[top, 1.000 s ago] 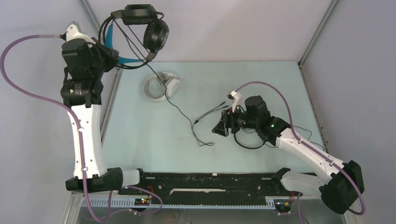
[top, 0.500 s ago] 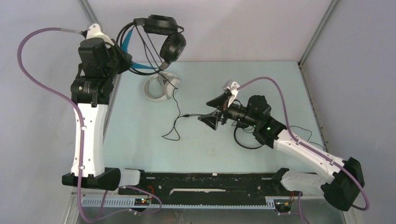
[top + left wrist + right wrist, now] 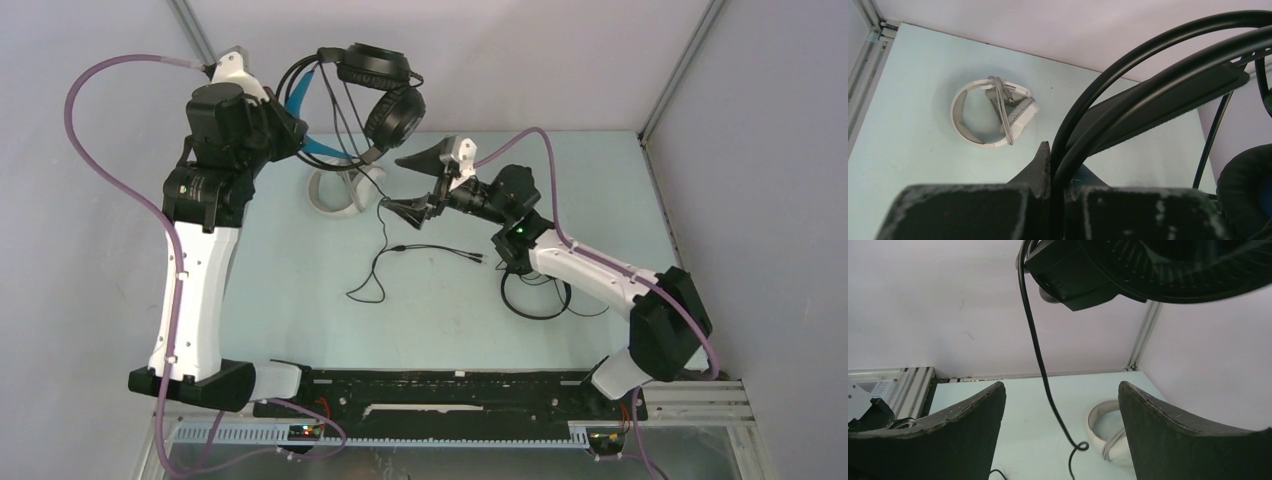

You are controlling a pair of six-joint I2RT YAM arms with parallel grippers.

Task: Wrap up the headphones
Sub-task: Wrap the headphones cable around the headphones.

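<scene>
While your left gripper (image 3: 1050,172) is pinching shut on the thin headband of the black over-ear headphones with the blue inner lining (image 3: 375,85), you are holding that set high above the far left of the pale green surface (image 3: 300,260). Its thin black cable (image 3: 1037,345) is hanging from one ear cup down to the surface, where the slack is lying in loose bends. Your right gripper (image 3: 395,183) is standing wide open and holding nothing, with the hanging cable passing between its fingers, apart from both.

It looks as though you are setting up to catch the cable for winding. Be closing on it just below the ear cup, lightly enough that it is sliding through as you are looping. The trailing end is likely to snag, so be drawing it in slowly. The white-grey headphones with the grey cord bundled on them (image 3: 335,185) are lying just beneath, so be keeping the slack off them. The slim all-black headphones (image 3: 535,298) are lying under the right forearm.
</scene>
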